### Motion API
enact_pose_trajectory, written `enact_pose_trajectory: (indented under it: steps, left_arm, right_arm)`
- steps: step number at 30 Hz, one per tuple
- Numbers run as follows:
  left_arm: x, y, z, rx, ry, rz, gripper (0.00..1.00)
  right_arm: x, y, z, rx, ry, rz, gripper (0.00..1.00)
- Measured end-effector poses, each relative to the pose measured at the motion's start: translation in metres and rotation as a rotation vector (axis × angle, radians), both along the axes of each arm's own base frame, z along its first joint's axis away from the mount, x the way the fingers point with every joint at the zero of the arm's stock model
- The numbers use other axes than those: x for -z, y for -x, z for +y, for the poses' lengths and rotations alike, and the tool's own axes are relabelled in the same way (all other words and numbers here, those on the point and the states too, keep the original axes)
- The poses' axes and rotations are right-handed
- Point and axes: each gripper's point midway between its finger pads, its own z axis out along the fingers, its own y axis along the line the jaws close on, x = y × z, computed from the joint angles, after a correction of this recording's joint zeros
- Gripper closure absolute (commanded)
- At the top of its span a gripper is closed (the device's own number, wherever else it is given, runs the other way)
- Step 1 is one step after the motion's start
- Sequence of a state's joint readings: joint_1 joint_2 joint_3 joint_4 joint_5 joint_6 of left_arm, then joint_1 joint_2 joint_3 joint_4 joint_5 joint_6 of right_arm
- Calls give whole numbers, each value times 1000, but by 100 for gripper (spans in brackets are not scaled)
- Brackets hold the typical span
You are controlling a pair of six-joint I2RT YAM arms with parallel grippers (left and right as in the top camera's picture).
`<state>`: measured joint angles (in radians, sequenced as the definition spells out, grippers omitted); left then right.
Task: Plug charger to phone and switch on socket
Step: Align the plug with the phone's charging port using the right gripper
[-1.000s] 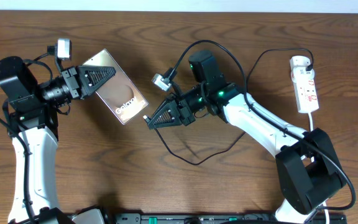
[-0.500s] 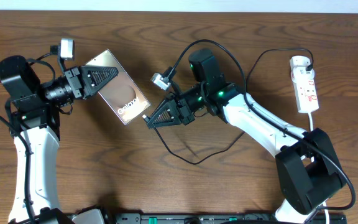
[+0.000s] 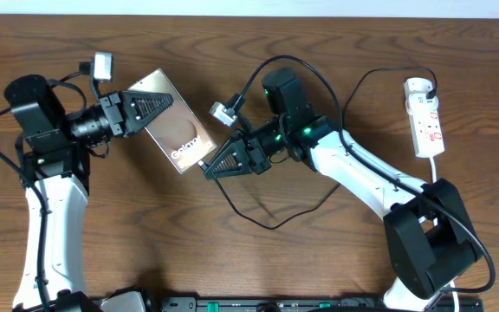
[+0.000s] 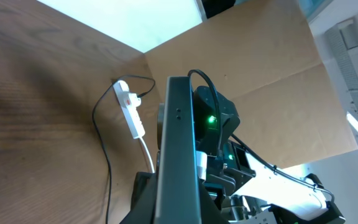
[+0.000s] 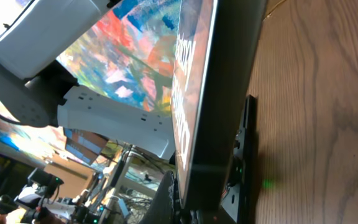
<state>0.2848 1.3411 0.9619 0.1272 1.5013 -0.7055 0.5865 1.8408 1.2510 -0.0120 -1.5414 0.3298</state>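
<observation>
The phone (image 3: pixel 178 137), bronze-brown with "Galaxy" lettering, is held off the table by my left gripper (image 3: pixel 161 101), which is shut on its upper end. In the left wrist view its dark edge (image 4: pixel 179 143) rises from the jaws. My right gripper (image 3: pixel 209 167) is shut at the phone's lower corner, with the charger cable (image 3: pixel 267 224) trailing from it. The connector tip is hidden. In the right wrist view the phone's end (image 5: pixel 225 87) sits right at the jaws (image 5: pixel 211 202). The black cable loops up to the white socket (image 3: pixel 428 117), which also shows in the left wrist view (image 4: pixel 131 109).
The wooden table (image 3: pixel 145 243) fills most of the overhead view. The socket's white cord (image 3: pixel 434 165) runs down beside the right arm's base (image 3: pixel 427 247). A brown cardboard wall (image 4: pixel 260 68) stands behind the table in the left wrist view.
My left arm has carried the phone to the right, so its lower corner now meets the right gripper's tips. The right arm has hardly moved.
</observation>
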Motion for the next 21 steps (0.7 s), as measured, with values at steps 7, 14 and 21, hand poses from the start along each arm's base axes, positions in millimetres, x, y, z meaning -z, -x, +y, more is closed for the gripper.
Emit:
enact_pose_trajectory:
  steps: [7,14,21]
  left_arm:
    - [0,-1,-1,-4,-2,1,93]
    - [1,-1,-1,-6,-3,1,93]
    - [1,-2,0,-11,-5,1,93]
  right_arm:
    - [0,0,0,0,0,0,99]
    - [0,0,0,1,-2,-4,99]
    - [-2,-2,1,2,-2,-2,99]
